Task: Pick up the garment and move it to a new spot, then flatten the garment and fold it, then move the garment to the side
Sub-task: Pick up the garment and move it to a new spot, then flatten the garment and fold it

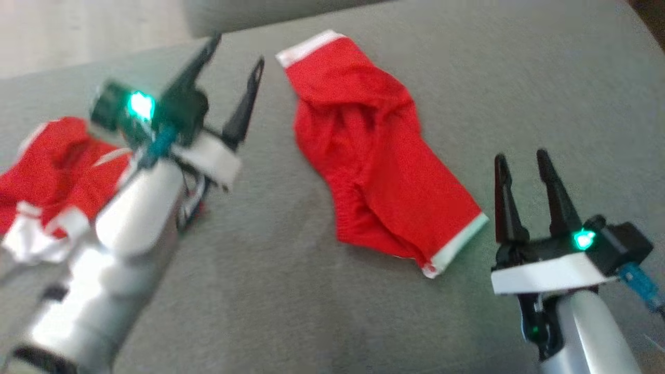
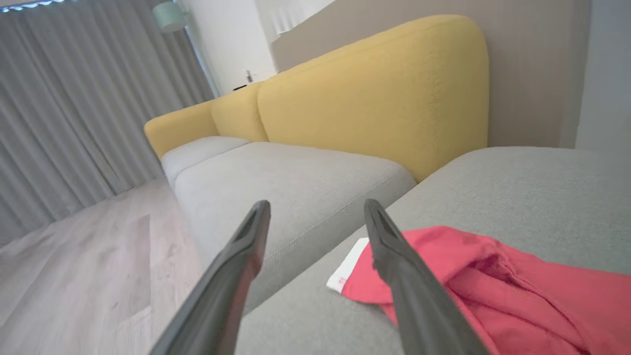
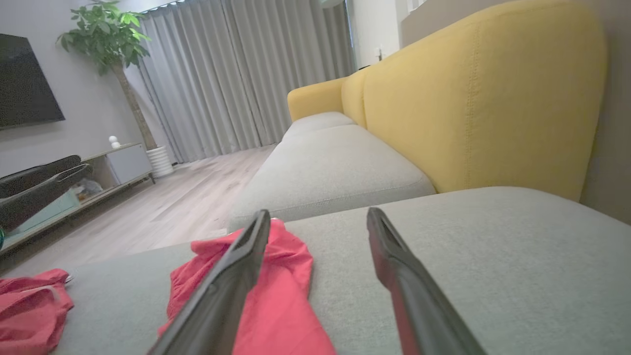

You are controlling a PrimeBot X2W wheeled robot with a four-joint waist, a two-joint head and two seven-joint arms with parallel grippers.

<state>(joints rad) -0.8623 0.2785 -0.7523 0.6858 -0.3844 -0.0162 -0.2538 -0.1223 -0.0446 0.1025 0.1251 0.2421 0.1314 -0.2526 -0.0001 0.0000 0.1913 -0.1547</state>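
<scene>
The red garment lies rumpled in the middle of the grey sofa cushion; the left gripper hovers to the left of it with jaws spread and empty; the right gripper stands just right of its near end, jaws spread too. Flattening seems next; I would pinch opposite ends and pull gently apart, avoiding the second red garment further left.

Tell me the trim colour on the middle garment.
White trim on red garment; clearest in head view.
</scene>
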